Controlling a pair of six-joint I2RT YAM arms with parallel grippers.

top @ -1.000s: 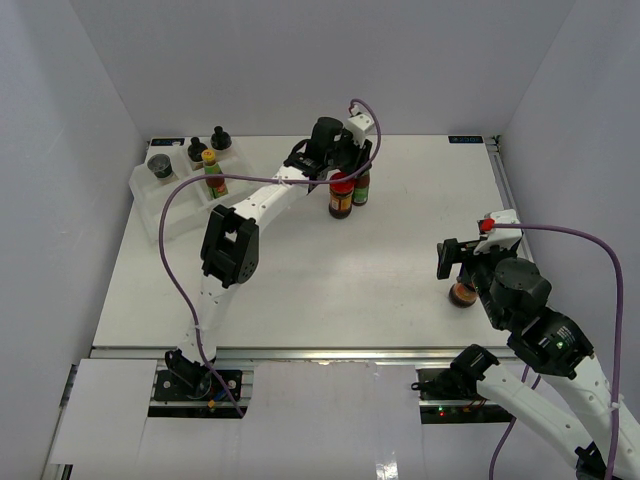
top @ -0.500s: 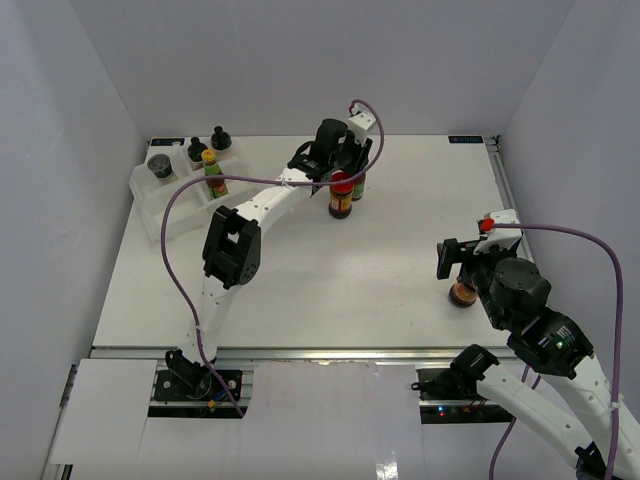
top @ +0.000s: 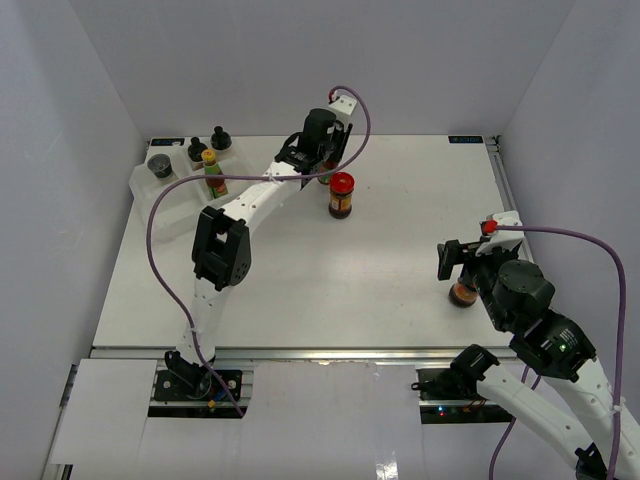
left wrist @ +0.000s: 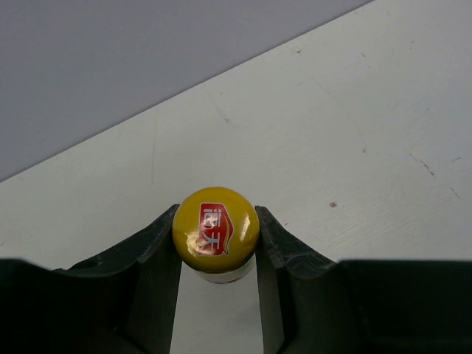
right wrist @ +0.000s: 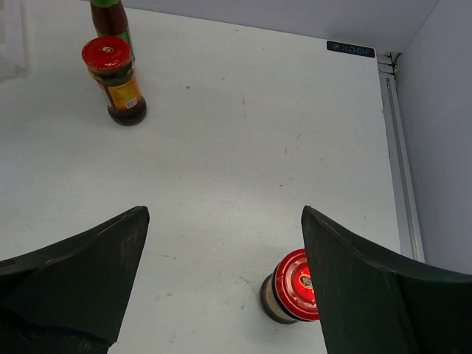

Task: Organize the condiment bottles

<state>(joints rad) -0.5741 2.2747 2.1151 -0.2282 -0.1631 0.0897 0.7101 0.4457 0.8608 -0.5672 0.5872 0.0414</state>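
Two yellow-capped bottles (top: 210,166) (left wrist: 215,229), two red-lidded jars (top: 341,193) (right wrist: 293,287), two shakers (top: 197,150) (top: 219,138), one dark-lidded jar (top: 160,165).

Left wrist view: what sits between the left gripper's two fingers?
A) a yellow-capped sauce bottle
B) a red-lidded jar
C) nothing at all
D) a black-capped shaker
A: the yellow-capped sauce bottle sits in the left gripper, seen cap-up, with a dark finger close against each side of it.
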